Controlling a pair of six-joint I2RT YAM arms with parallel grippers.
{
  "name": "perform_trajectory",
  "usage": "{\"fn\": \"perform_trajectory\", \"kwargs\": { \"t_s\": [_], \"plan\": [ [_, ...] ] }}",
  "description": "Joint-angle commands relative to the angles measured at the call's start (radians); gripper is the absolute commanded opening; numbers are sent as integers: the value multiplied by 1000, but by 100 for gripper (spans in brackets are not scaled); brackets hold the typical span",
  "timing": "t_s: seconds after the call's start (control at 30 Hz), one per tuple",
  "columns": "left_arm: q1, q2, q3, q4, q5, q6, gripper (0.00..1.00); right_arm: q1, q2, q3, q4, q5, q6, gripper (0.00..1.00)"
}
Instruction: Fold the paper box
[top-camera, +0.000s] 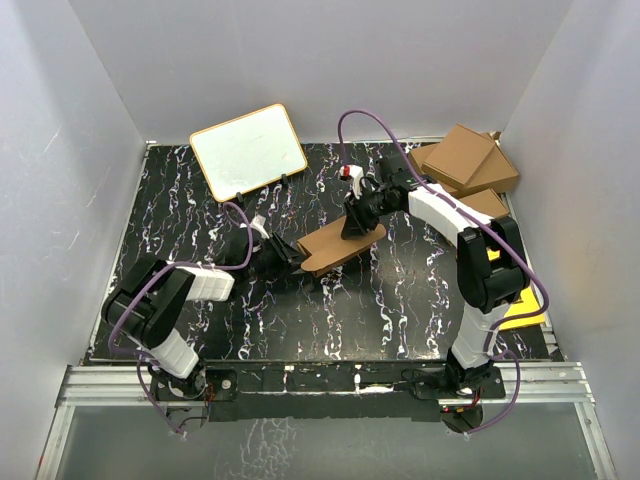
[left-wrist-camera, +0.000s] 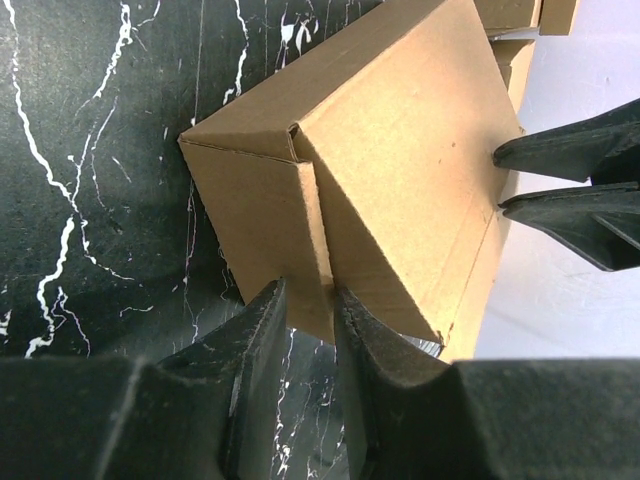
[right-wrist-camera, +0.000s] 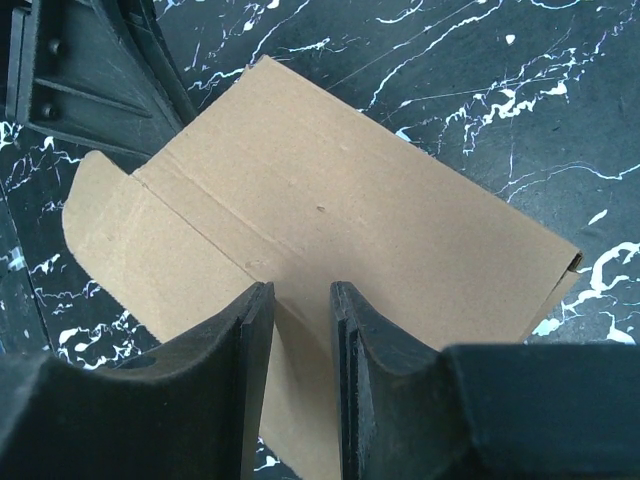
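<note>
The paper box (top-camera: 340, 246) is plain brown cardboard, partly folded, lying mid-table. In the left wrist view the box (left-wrist-camera: 400, 170) shows a raised corner with a side flap. My left gripper (left-wrist-camera: 310, 295) is part open at the lower edge of that flap; in the top view it (top-camera: 298, 258) is at the box's left end. My right gripper (right-wrist-camera: 300, 290) stands over the flat top panel (right-wrist-camera: 330, 200) with a narrow gap between its fingers and nothing seen between them. Its tips rest on the panel at the box's far edge (top-camera: 352, 228). Its fingers (left-wrist-camera: 570, 150) also show in the left wrist view.
A white board (top-camera: 248, 150) leans at the back left. Larger brown cartons (top-camera: 465, 160) are stacked at the back right. A yellow sheet (top-camera: 522, 312) lies beside the right arm. White walls close in three sides.
</note>
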Motion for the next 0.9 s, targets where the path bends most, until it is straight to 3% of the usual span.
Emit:
{"fn": "perform_trajectory", "kwargs": {
  "t_s": [0.0, 0.3, 0.5, 0.87],
  "plan": [
    [4, -22, 16, 4, 11, -5, 25, 7, 0, 46, 9, -2, 5, 34],
    [6, -295, -23, -302, -79, 87, 27, 7, 7, 57, 5, 26, 6, 34],
    [11, -459, 15, -455, -133, 167, 37, 6, 34, 56, -11, 85, 4, 34],
    [5, -160, 274, -443, 26, 253, 39, 7, 62, 55, -25, 93, -3, 34]
  ]
}}
